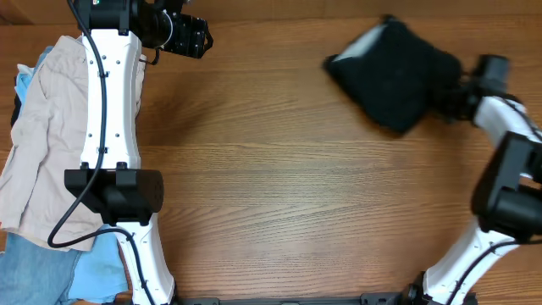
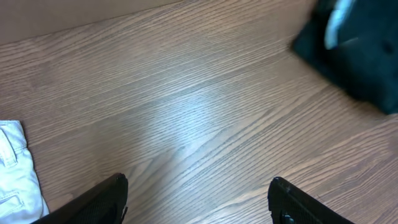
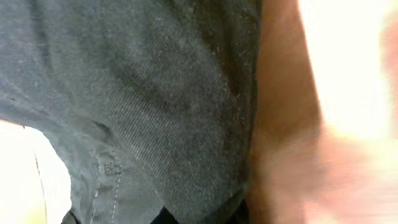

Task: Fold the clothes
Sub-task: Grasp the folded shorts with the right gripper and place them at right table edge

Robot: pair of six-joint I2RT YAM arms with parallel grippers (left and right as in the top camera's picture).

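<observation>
The black shorts (image 1: 394, 72) lie bunched in a compact fold right of the table's middle, toward the back, with a strip of pale lining showing at their upper left edge. They also show in the left wrist view (image 2: 360, 56). My right gripper (image 1: 446, 95) is at their right edge. In the right wrist view the dark fabric (image 3: 155, 93) fills much of the frame and runs down between the fingers (image 3: 199, 214), so the gripper looks shut on it. My left gripper (image 1: 196, 38) is open and empty at the far left, its fingers wide apart above bare wood (image 2: 199, 183).
Beige khaki shorts (image 1: 47, 127) lie in a pile at the left edge under my left arm, with light blue garments (image 1: 42, 271) below them. A pale garment corner (image 2: 15, 168) shows in the left wrist view. The wooden table (image 1: 296, 195) spans the middle.
</observation>
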